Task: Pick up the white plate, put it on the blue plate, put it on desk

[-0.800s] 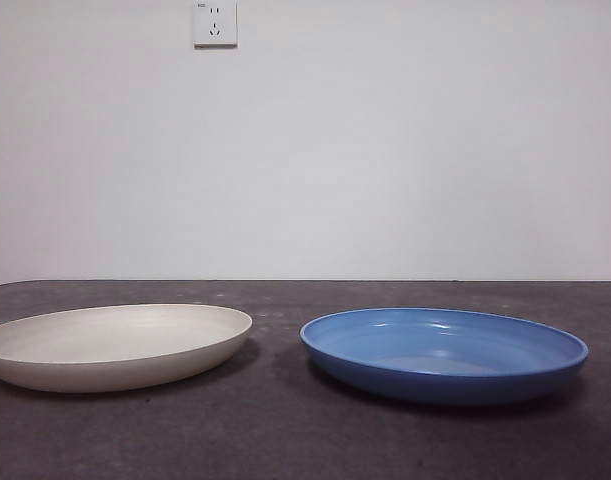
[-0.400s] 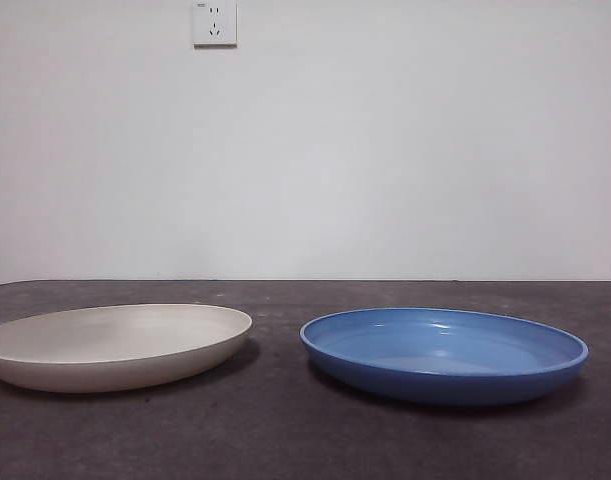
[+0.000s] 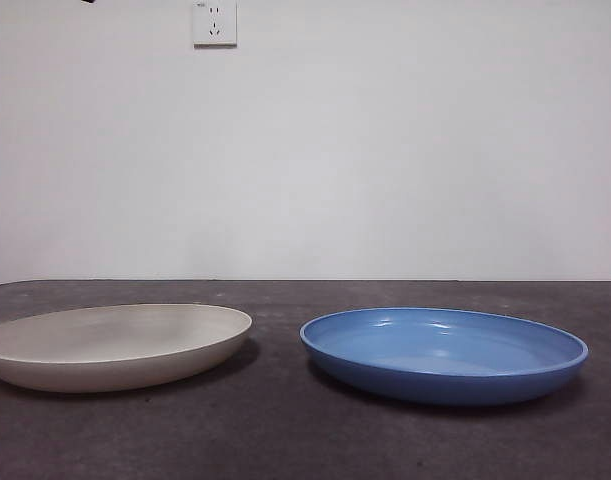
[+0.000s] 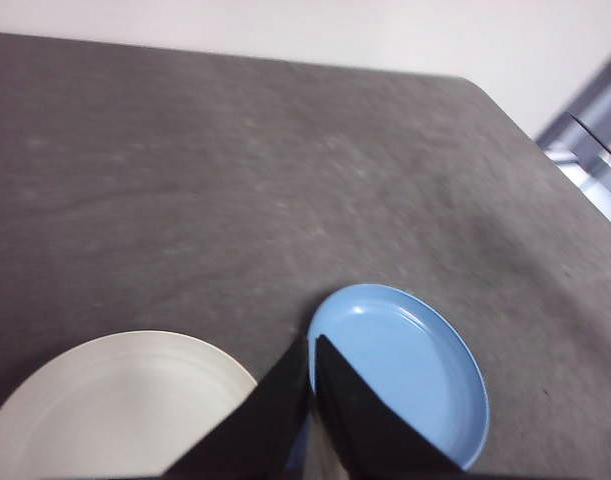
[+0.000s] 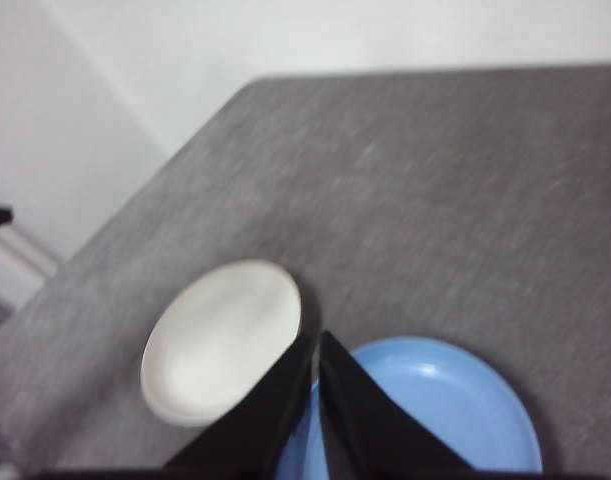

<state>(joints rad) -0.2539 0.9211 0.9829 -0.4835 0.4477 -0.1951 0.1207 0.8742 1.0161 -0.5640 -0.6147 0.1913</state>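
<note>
The white plate point(image 3: 115, 345) rests flat on the desk point(image 3: 285, 430) at the left, and the blue plate point(image 3: 444, 353) lies beside it at the right, a small gap between them. Both arms hover high above. My left gripper point(image 4: 312, 345) is shut and empty, seen over the gap between the white plate point(image 4: 115, 405) and the blue plate point(image 4: 405, 365). My right gripper point(image 5: 316, 342) is also shut with nothing in it, above the near rims of the white plate point(image 5: 220, 340) and blue plate point(image 5: 435, 410). A small black tip point(image 3: 87, 2) shows at the front view's top edge.
A white wall with a power socket point(image 3: 215, 22) stands behind the desk. The desk's far edge and rounded corner point(image 4: 465, 85) show in the left wrist view, with grey furniture point(image 4: 595, 130) beyond it.
A small black tip has appeared at the top left edge of the front view. Both plates lie where they were.
</note>
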